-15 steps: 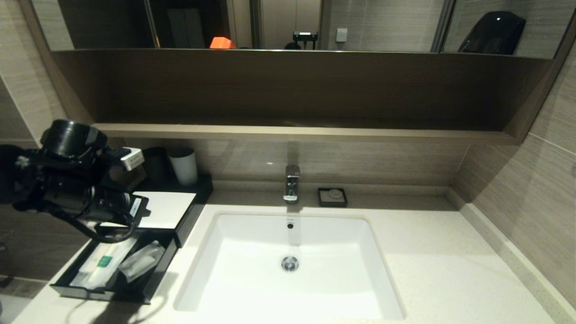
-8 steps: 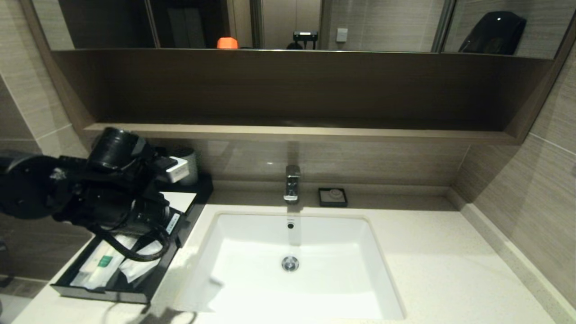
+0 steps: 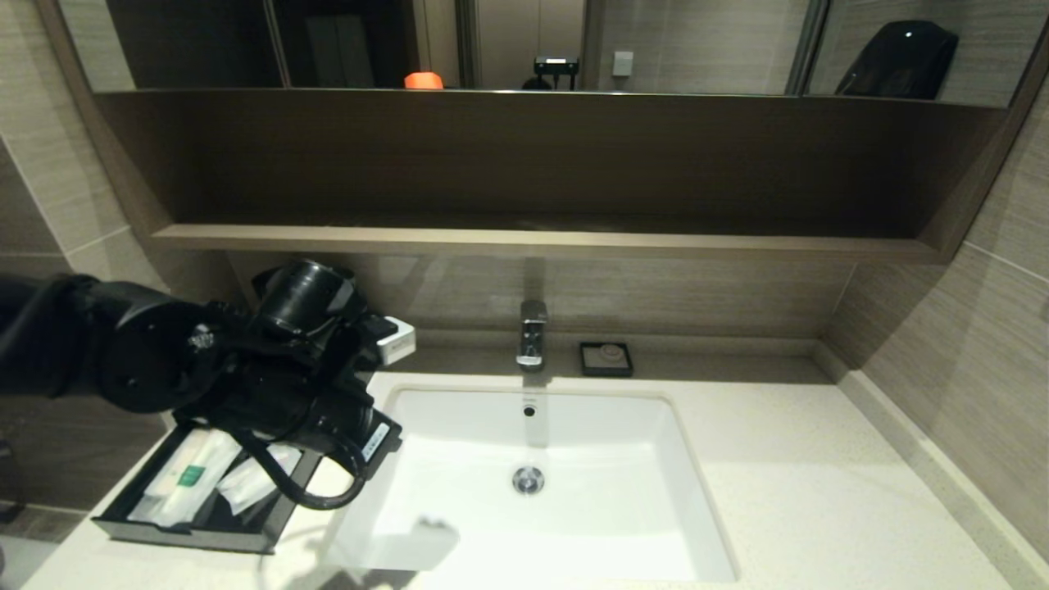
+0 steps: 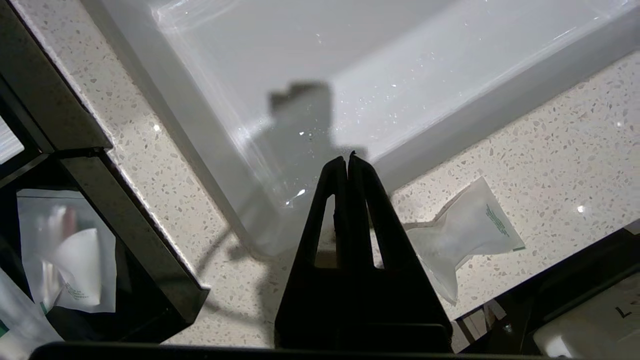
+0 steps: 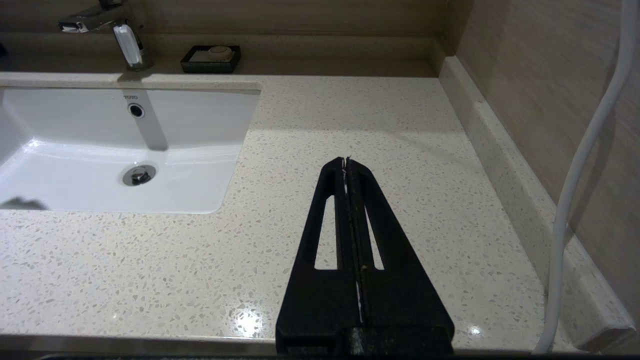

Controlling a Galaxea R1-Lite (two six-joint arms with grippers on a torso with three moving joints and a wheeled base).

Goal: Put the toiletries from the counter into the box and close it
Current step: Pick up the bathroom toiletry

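Observation:
A frosted plastic-wrapped toiletry packet (image 4: 465, 235) with green print lies on the speckled counter (image 4: 550, 150) near its front edge, beside the sink's near left corner. My left gripper (image 4: 347, 159) is shut and empty, hanging over that corner with the packet off to one side. The box's black pull-out drawer (image 3: 180, 537) stands open at the left with a teal-labelled packet (image 3: 192, 475) and another clear packet (image 3: 250, 483) inside. My left arm (image 3: 279, 385) hides the box's white top. My right gripper (image 5: 346, 161) is shut and parked over the counter right of the sink.
The white sink basin (image 3: 533, 524) fills the middle of the counter, with a chrome faucet (image 3: 531, 332) and a small black soap dish (image 3: 606, 359) behind it. A brown wooden shelf (image 3: 533, 238) overhangs the back. A white cable (image 5: 580, 165) hangs by the right wall.
My left arm has swung right and forward, from over the box's white top to the sink's left corner, now hiding the cups and the top panel. It stayed shut.

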